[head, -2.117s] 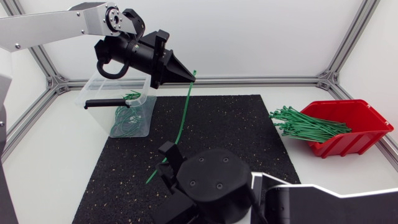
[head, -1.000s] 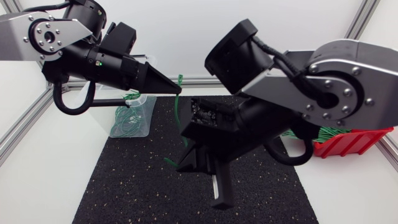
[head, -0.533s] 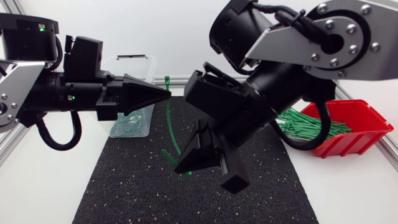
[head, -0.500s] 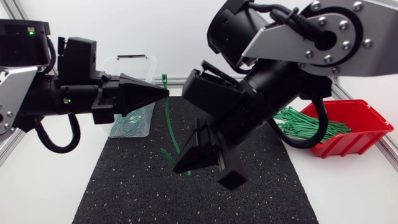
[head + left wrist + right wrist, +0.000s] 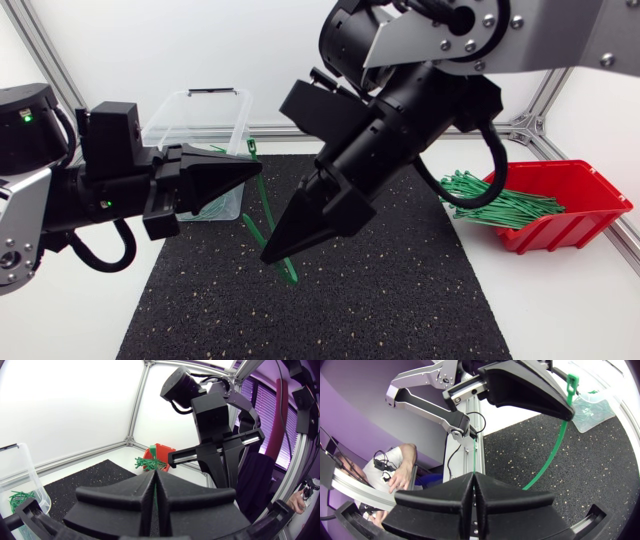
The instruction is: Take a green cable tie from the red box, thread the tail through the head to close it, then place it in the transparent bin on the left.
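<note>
A green cable tie (image 5: 264, 200) hangs above the black mat (image 5: 400, 290), still an open strap. My left gripper (image 5: 258, 167) is shut on it just under its head (image 5: 251, 148). My right gripper (image 5: 268, 257) comes down from the upper right and is shut on the tail. In the right wrist view the tie (image 5: 555, 452) runs from the left gripper (image 5: 560, 407) down to my own shut fingers (image 5: 465, 491). The red box (image 5: 575, 225) with several loose green ties (image 5: 500, 200) stands at the right. The transparent bin (image 5: 190, 108) stands at the back left.
The bin (image 5: 22, 482) holds several green ties (image 5: 19, 497) in the left wrist view. The red box (image 5: 161, 454) shows beyond my left gripper (image 5: 152, 480), beside the right arm (image 5: 215, 445). An aluminium frame (image 5: 540, 95) rims the table.
The left gripper has moved nearer the front with the tie's head. The right arm has swung so that its gripper points down-left, with its tip at the tail.
</note>
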`<act>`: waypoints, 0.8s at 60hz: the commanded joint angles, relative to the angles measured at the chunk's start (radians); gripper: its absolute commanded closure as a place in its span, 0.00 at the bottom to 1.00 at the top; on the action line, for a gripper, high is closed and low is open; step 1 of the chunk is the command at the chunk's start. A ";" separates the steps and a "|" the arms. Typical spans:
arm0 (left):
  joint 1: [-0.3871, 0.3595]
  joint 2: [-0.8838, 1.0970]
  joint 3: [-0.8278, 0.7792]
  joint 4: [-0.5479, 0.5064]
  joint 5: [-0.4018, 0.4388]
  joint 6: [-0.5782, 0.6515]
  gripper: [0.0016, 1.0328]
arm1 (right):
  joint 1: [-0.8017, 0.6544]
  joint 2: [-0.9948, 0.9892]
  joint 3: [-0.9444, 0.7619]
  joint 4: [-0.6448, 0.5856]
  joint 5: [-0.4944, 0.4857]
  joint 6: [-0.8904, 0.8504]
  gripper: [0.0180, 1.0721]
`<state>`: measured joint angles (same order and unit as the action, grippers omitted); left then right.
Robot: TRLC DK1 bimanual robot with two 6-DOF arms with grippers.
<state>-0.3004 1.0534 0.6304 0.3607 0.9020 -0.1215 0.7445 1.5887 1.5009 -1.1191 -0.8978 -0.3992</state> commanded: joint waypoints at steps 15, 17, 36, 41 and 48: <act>-0.026 0.011 -0.081 0.095 -0.008 -0.021 0.97 | -0.083 0.103 0.078 -0.061 -0.099 0.022 0.95; -0.029 0.013 -0.090 0.104 -0.020 -0.020 0.97 | -0.086 0.111 0.085 -0.067 -0.118 0.022 0.95; -0.055 0.023 -0.120 0.176 -0.081 0.020 0.97 | -0.132 0.172 0.127 -0.127 -0.239 0.014 0.95; -0.068 0.030 -0.124 0.181 -0.080 0.043 0.97 | -0.142 0.186 0.134 -0.136 -0.265 0.013 0.95; -0.072 0.031 -0.129 0.187 -0.080 0.066 0.97 | -0.155 0.214 0.144 -0.165 -0.296 -0.012 0.95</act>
<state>-0.3634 1.0718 0.5259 0.5262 0.8246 -0.0879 0.5999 1.7687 1.6218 -1.2583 -1.1801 -0.3943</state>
